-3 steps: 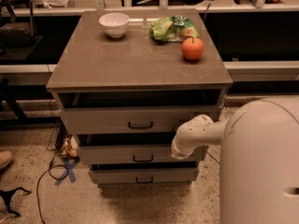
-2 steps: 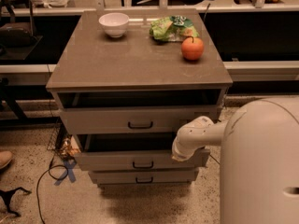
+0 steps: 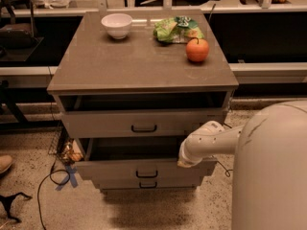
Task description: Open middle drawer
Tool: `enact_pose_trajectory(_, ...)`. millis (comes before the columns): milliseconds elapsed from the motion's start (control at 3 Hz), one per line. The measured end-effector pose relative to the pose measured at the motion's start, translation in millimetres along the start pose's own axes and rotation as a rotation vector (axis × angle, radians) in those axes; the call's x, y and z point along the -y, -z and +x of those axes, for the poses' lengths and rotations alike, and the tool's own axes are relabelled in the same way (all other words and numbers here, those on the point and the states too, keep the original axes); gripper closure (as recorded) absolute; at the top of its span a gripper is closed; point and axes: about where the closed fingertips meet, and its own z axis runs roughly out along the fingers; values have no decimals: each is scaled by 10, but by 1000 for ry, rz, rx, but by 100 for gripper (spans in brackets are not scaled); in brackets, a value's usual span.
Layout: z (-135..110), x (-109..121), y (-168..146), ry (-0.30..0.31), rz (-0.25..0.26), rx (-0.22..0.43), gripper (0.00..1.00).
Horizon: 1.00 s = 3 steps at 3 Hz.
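The gripper (image 3: 184, 162) sits at the end of the white arm (image 3: 211, 140), against the upper edge of the middle drawer (image 3: 110, 169) near the cabinet's right front corner. Whether it is open or closed cannot be told from here.

On the floor to the left of the cabinet (image 3: 96, 66) lie a dark cable (image 3: 44, 182) and a strip of blue tape (image 3: 65, 178), close to its lower left corner. On the cabinet's top, a white bowl (image 3: 117, 24) stands at the back, left of centre.

Below the top, the top drawer (image 3: 100, 124) stands slightly out, with a dark gap above its front. The middle drawer is under it, second of the three. It is pulled out well past the top drawer's front, so its dark inside shows from above. Its small dark handle (image 3: 147, 174) sits at the centre of the front panel. The bottom drawer (image 3: 120, 184) shows only as a thin strip beneath it.

A green bag (image 3: 175, 28) lies at the back of the cabinet's top, right of centre. An orange fruit (image 3: 197, 50) stands just in front of the bag, near the right edge. The robot's rounded white body (image 3: 273, 171) is right of the cabinet.
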Motion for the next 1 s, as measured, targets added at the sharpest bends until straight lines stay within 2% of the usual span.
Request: enact_pose_trajectory(1000, 0, -27, -25, 2, -6, -1, 13)
